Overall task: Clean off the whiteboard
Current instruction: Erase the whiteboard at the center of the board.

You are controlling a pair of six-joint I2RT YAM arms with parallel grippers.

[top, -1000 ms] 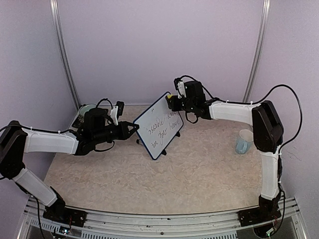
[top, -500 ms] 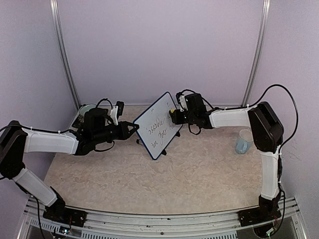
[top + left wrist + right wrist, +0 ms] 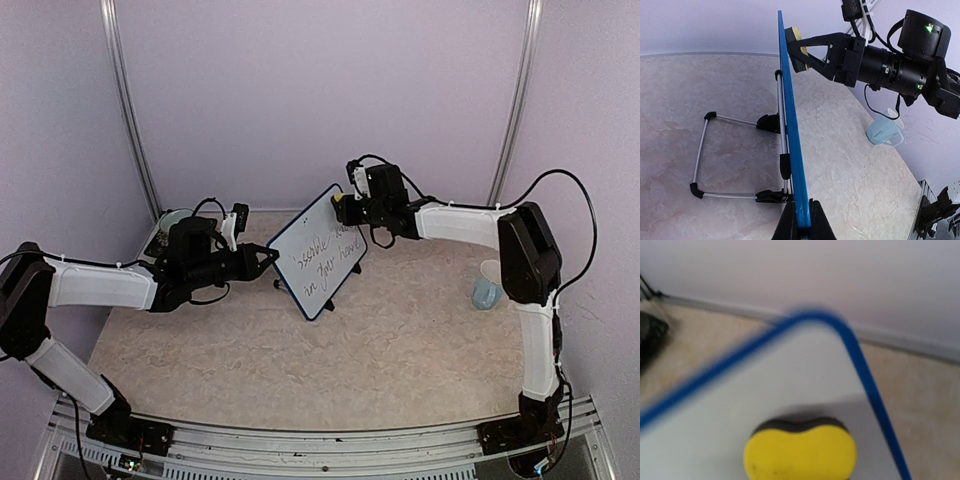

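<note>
One whiteboard (image 3: 312, 243) edge sits clamped in the left end effector (image 3: 272, 258).

Whiteboard (image 3: 318, 252) upright on table (image 3: 400, 350), centre; sponge (image 3: 800, 455) against its top far corner; cup (image 3: 488, 285) well right.

Left arm (image 3: 100, 285): white tubular links, black joint housings, thin black cable (image 3: 208, 203) looped above wrist.
Right arm (image 3: 465, 224): same build; bulky black elbow housing (image 3: 528, 250); long black lead (image 3: 592, 235) arcing outside elbow.
Right wrist motor (image 3: 924, 35): black cylinder, green light lit; white ties (image 3: 866, 20) on wiring.
Left gripper (image 3: 270, 258), right gripper (image 3: 345, 208): black, open triangular finger frames.
Bases (image 3: 125, 430): black blocks on metal rail (image 3: 320, 442) along near table edge, wiring exposed.
</note>
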